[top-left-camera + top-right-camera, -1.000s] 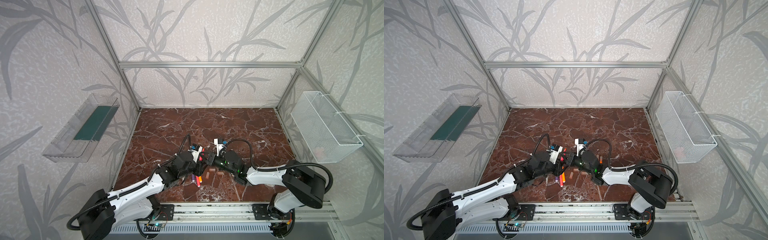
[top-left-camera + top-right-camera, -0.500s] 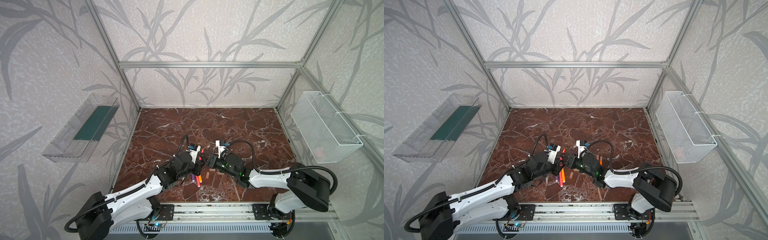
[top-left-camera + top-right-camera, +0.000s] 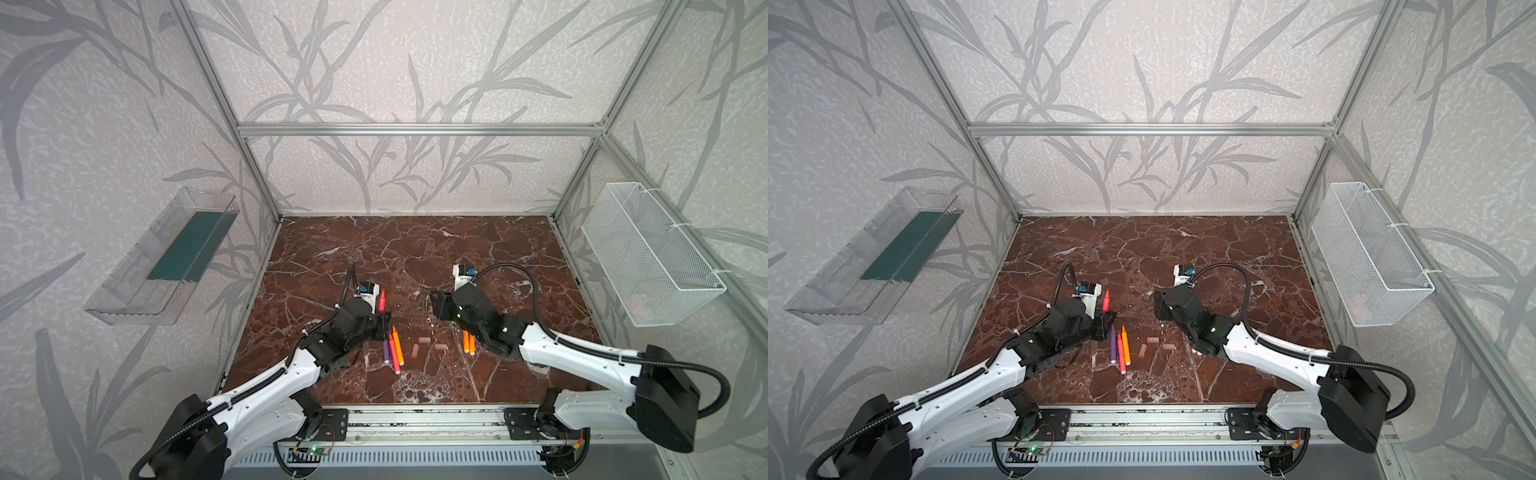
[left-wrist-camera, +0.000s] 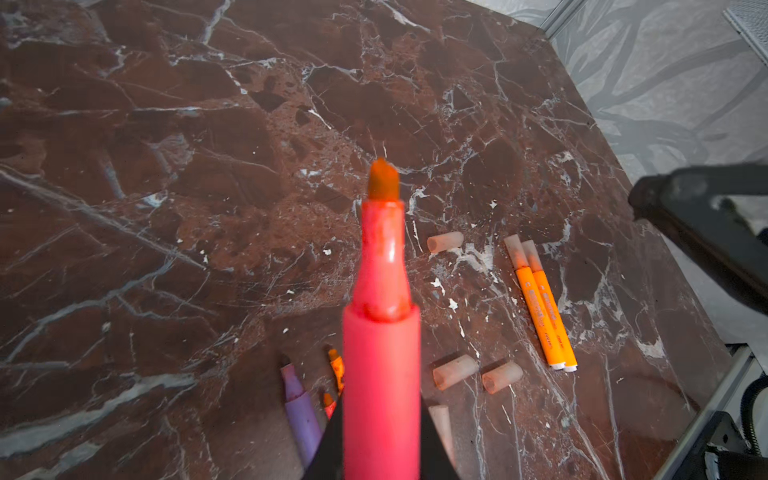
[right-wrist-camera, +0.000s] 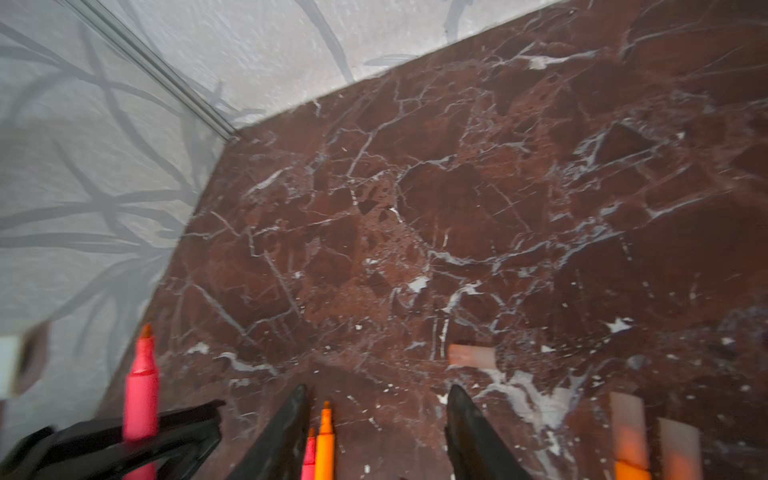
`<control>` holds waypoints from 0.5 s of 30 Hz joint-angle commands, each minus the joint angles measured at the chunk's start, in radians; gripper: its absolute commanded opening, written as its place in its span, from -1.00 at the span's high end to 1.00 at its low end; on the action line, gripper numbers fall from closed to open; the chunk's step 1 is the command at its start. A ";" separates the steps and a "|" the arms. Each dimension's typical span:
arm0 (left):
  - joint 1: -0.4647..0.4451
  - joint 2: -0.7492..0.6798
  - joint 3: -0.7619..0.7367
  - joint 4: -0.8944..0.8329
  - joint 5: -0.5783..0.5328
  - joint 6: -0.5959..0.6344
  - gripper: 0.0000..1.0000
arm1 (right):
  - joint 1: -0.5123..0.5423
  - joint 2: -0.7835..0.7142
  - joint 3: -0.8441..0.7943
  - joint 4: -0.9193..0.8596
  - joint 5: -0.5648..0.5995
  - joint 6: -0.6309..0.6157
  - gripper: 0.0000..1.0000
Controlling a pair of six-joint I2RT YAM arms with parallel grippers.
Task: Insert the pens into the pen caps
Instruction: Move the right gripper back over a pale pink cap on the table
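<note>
Left wrist view has the left tool [image 4: 381, 453] clenched on a pink-red pen [image 4: 381, 340] that fills the lower middle of the frame, its darker tip bare. In both top views that pen stands nearly upright, just left of the middle of the table [image 3: 415, 249].

At the bottom of the right wrist view, the right tool [image 5: 378, 432] has its jaws apart, with only the ends of two pens lying on the table showing between them, so it carries nothing.

Right of centre in the left wrist view, two capped orange pens [image 4: 540, 303] lie side by side and touching. Four loose pen caps [image 4: 455, 371] lie near them, well apart from the held pen. Three uncapped pens [image 3: 394, 353], purple, pink-red and orange, lie together in the lower middle of a top view.

By my reading, two pens are finished and the third is presented for capping.

The next move falls to the free tool. It should come down over one loose cap and close across its body. It then has to turn the cap's open mouth toward the raised tip and line the two up on one axis before pushing. A skewed approach would likely jam the cap or tilt the pen in its grip.
</note>
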 commanded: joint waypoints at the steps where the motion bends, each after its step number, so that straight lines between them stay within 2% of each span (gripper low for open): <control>1: 0.003 -0.011 -0.011 -0.028 0.001 -0.013 1.00 | -0.065 0.138 0.116 -0.271 -0.066 -0.104 -0.04; 3: 0.005 -0.013 -0.011 -0.035 -0.008 -0.012 1.00 | -0.083 0.185 0.136 -0.297 -0.109 -0.086 -0.04; 7: 0.006 -0.018 -0.012 -0.041 -0.020 -0.009 1.00 | -0.083 0.214 0.076 -0.185 -0.166 -0.033 -0.08; 15: 0.007 -0.018 -0.005 -0.052 -0.032 0.003 1.00 | -0.083 0.249 0.003 -0.053 -0.212 0.039 -0.19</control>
